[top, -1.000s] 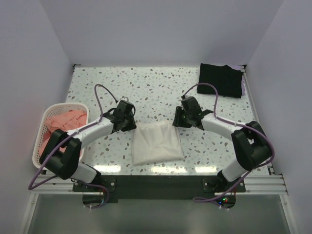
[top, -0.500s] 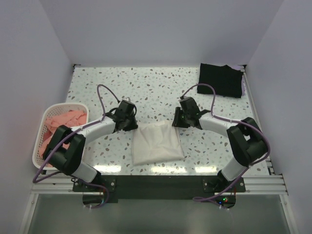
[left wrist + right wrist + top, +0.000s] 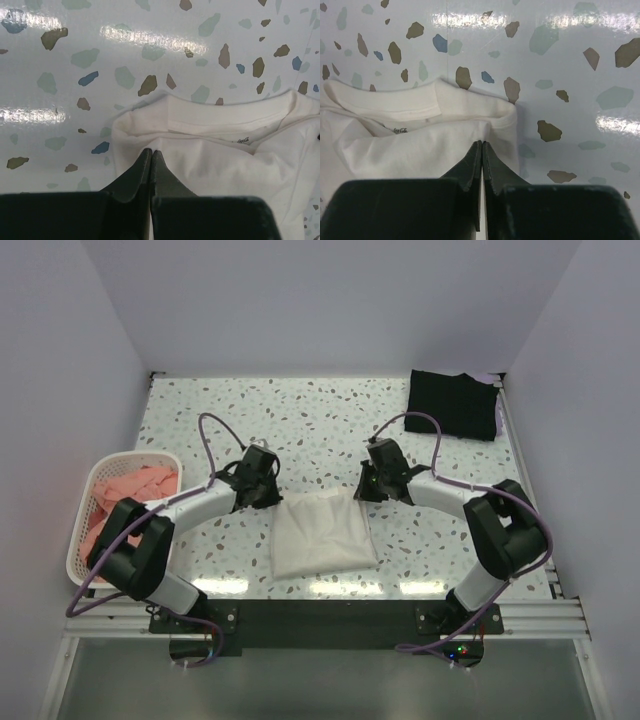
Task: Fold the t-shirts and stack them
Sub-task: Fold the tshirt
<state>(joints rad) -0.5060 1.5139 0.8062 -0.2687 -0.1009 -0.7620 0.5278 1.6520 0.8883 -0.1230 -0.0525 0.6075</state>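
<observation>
A folded white t-shirt [image 3: 322, 535] lies on the speckled table in front of the arm bases. My left gripper [image 3: 272, 502] is at its far left corner, my right gripper [image 3: 362, 496] at its far right corner. In the left wrist view the left gripper [image 3: 151, 151] is shut, its tips pinching a crease of the white t-shirt [image 3: 225, 165] below the collar. My right gripper [image 3: 482, 143] is likewise shut on a pucker of the white t-shirt [image 3: 395, 150] near its corner. A folded black t-shirt [image 3: 453, 405] rests at the far right corner. Salmon-pink t-shirts [image 3: 125, 490] fill the basket.
The white lattice basket [image 3: 78, 540] stands at the left edge of the table beside the left arm. Purple cables loop above both wrists. Walls close the table in at the back and on both sides.
Both grippers have closed on the far corners of the white t-shirt. The right arm's elbow has drawn in slightly; the shirt lies where it was.
</observation>
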